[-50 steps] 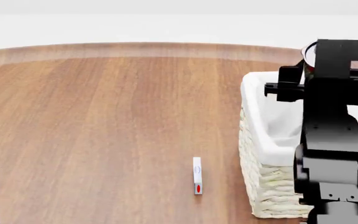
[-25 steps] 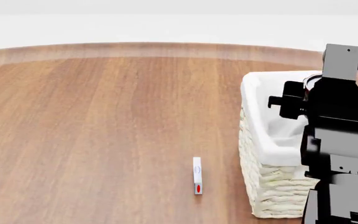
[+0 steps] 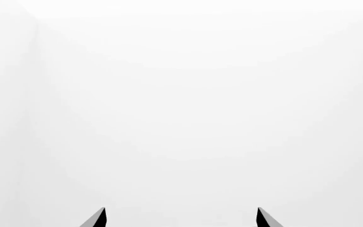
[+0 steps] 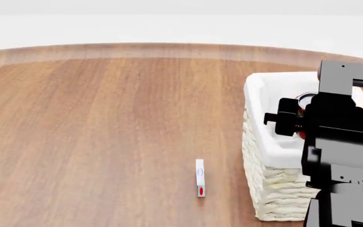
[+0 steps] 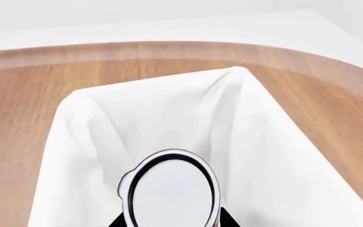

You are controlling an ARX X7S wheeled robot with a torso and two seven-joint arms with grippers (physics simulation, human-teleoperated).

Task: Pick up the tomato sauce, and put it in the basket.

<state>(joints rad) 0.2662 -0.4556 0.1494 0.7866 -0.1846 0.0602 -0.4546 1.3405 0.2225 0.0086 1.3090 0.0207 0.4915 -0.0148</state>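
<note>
Right gripper (image 4: pixel 302 124) clasped the tomato sauce (image 5: pixel 170 189) inside the basket (image 4: pixel 257 101).
Can: silver-white top, dark rim. Left gripper (image 3: pixel 180 217) spread apart.

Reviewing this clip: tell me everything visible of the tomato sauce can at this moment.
The tomato sauce is a small can seen mostly from above: a pale silver-white round top with a dark ring and thin red edge. In the head view only its rim and a red sliver show beside the right gripper, which hides the rest. It sits upright within the basket opening, over the white liner. Whether it touches the bottom is hidden.
</note>
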